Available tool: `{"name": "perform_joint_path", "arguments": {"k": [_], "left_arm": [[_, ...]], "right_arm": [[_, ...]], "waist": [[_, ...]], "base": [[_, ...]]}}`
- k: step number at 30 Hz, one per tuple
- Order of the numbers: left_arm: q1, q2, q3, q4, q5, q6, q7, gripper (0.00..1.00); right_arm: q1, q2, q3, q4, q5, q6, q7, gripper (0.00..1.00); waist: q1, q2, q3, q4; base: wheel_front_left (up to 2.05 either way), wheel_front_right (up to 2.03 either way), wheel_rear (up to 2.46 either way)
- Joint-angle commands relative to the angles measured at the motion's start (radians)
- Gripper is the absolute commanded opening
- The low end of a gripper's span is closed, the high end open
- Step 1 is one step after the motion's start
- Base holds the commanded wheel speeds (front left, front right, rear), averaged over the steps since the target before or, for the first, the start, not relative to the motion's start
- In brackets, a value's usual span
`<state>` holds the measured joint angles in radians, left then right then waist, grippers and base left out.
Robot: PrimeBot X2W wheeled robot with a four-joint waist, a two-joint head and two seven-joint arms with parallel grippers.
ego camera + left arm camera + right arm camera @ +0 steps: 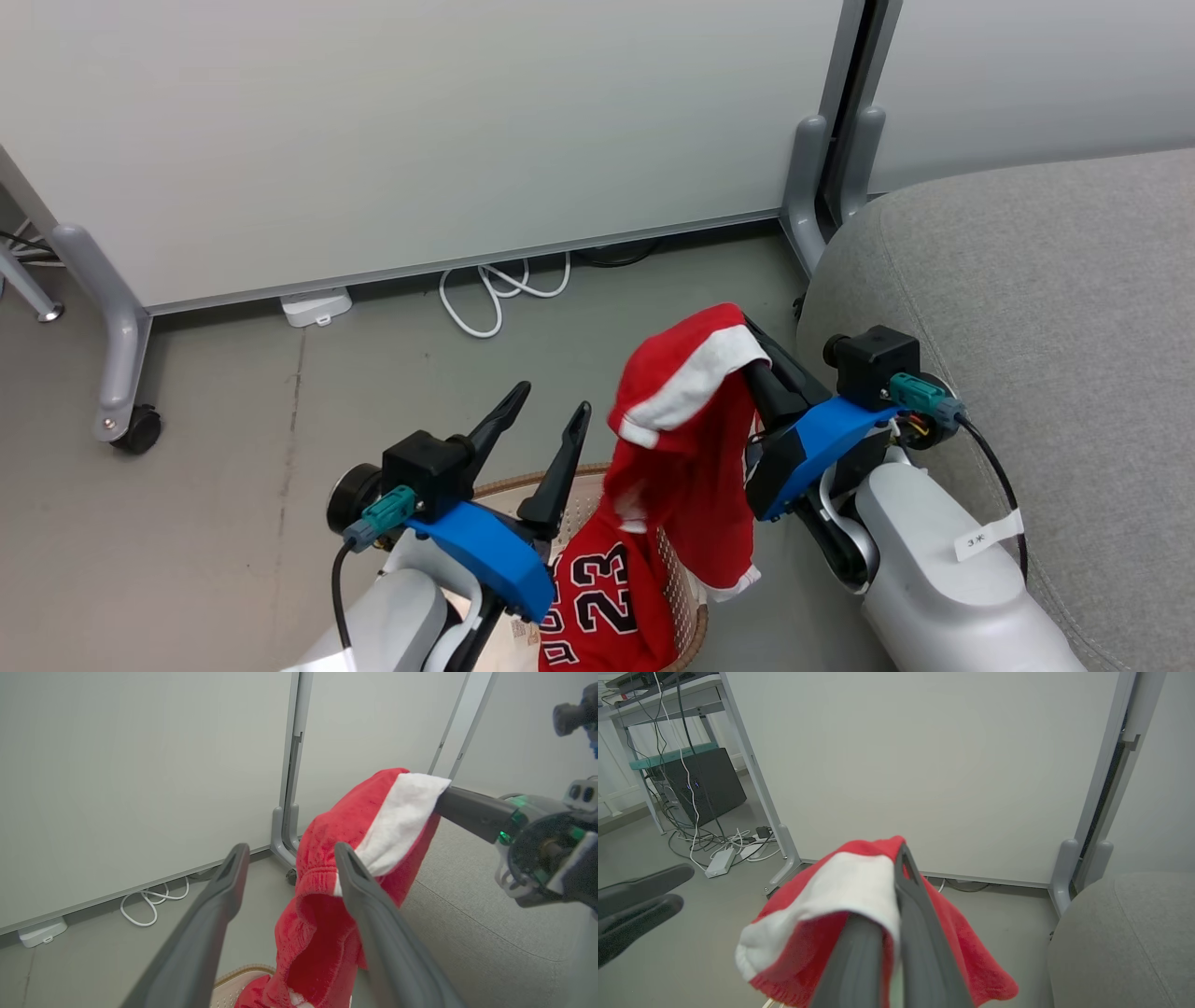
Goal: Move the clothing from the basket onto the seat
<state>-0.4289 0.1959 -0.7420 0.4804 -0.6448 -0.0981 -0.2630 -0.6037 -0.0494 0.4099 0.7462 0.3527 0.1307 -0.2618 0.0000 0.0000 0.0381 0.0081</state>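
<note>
Head view: the right claw [758, 359] is clenching the shorts [686, 448] by their white-banded top and holding them up above the basket [504, 485], where the jersey [597, 597] is lying number-up. The left claw [551, 399] is gaping wide and gripping nothing, just beside the hanging shorts. The seat [1046, 308] is sitting close on the right, its rounded edge nearest the right claw, and bare floor [373, 373] is stretching ahead.

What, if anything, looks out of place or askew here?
Nothing is spilled or damaged. The red shorts dangle bunched from the shut right gripper over the basket, where the jersey lies crumpled.
</note>
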Motion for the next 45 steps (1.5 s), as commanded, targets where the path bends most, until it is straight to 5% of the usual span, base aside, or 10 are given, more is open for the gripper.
{"name": "perform_joint_path", "arguments": {"k": [1, 13, 24, 45], "left_arm": [[0.032, 0.009, 0.045, -0.02, 0.043, 0.0, -0.003, 1.0], [0.168, -0.013, 0.228, -0.092, 0.194, -0.024, -0.003, 1.0], [0.19, -0.038, 0.269, -0.09, 0.24, -0.035, -0.003, 1.0], [0.197, -0.046, 0.269, -0.101, 0.247, -0.032, -0.003, 1.0]], "right_arm": [[0.011, -0.002, -0.004, -0.007, -0.006, 0.0, -0.005, 0.0], [0.023, -0.002, -0.016, -0.009, -0.018, 0.0, -0.005, 0.0], [0.03, -0.002, -0.006, -0.017, -0.008, 0.0, -0.005, 0.0], [0.03, -0.002, -0.019, -0.043, -0.002, 0.0, -0.004, 0.0]], "waist": [[0.0, 0.0, 0.002, -0.002], [0.0, 0.0, -0.004, -0.002], [0.0, 0.0, -0.003, -0.015], [0.0, 0.0, 0.016, -0.262]], "base": [[0.0, 0.0, 0.0], [0.0, 0.0, 0.0], [0.0, 0.0, 0.0], [0.0, 0.0, 0.0]]}}
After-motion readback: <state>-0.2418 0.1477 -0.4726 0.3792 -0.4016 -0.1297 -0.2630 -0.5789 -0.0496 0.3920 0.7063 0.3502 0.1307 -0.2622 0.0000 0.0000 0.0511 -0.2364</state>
